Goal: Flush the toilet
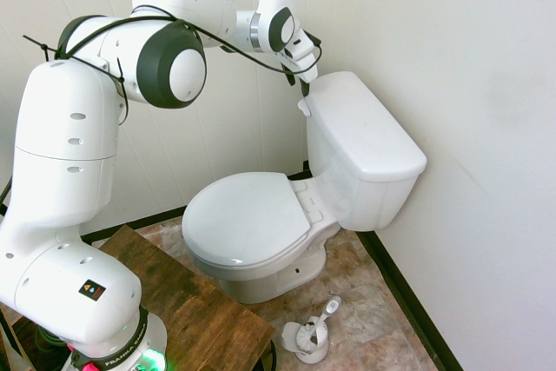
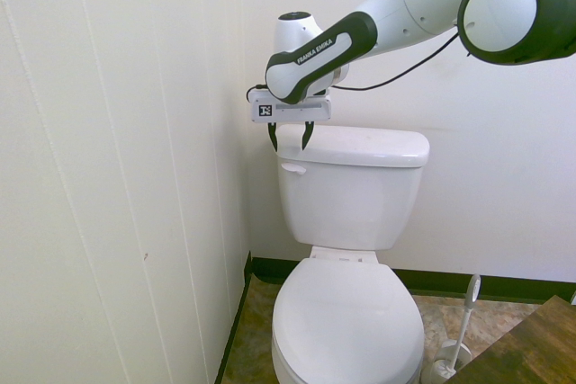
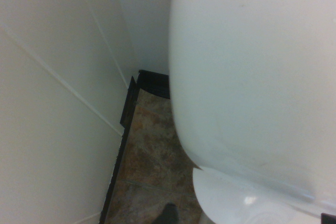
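- The hand (image 2: pixel 290 136) hangs at the upper corner of the toilet (image 2: pixel 351 222) tank, on the side nearest the panelled wall (image 2: pixel 117 177), pointing steeply down.
- Its two dark fingers (image 2: pixel 272 137) stand apart with a clear gap between them and hold nothing; in the second exterior view they straddle the end of the tank lid (image 2: pixel 360 145), though whether they touch it I cannot tell.
- The small white lever (image 2: pixel 292 167) sits on the tank front just below the hand, apart from the fingers.
- The toilet stands in the corner of the room, tank against the back wall, its seat lid (image 1: pixel 246 217) down.
- The wrist view shows the tank's white side up close, with the black baseboard (image 3: pixel 126 124) and brown tiled floor (image 3: pixel 152 161) beside it.
- A white toilet brush in its holder (image 1: pixel 308 336) stands on the floor near the bowl's base.
- A dark wooden surface (image 1: pixel 191 301) sits beside the bowl.
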Robot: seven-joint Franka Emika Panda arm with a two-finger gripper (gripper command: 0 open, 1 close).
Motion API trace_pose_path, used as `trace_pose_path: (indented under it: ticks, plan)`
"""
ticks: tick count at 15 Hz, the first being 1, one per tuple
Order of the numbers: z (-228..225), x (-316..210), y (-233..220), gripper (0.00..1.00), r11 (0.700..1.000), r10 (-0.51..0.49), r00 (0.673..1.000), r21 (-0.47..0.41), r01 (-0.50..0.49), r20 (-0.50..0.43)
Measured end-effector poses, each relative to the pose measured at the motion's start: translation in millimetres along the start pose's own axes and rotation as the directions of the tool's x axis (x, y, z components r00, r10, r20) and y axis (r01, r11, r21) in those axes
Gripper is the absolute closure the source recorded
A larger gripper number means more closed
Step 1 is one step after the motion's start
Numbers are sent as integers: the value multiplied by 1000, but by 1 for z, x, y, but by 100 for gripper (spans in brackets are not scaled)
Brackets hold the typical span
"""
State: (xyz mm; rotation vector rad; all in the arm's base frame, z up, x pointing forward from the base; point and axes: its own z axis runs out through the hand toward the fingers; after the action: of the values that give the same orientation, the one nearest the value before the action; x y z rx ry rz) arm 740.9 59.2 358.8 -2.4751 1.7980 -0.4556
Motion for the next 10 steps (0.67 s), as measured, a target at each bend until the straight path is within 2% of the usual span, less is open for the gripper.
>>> trace_pose_path:
  ticks: [10]
  plan:
    - [22, 11, 2, 100, 998, 49, 998, -39, -48, 32]
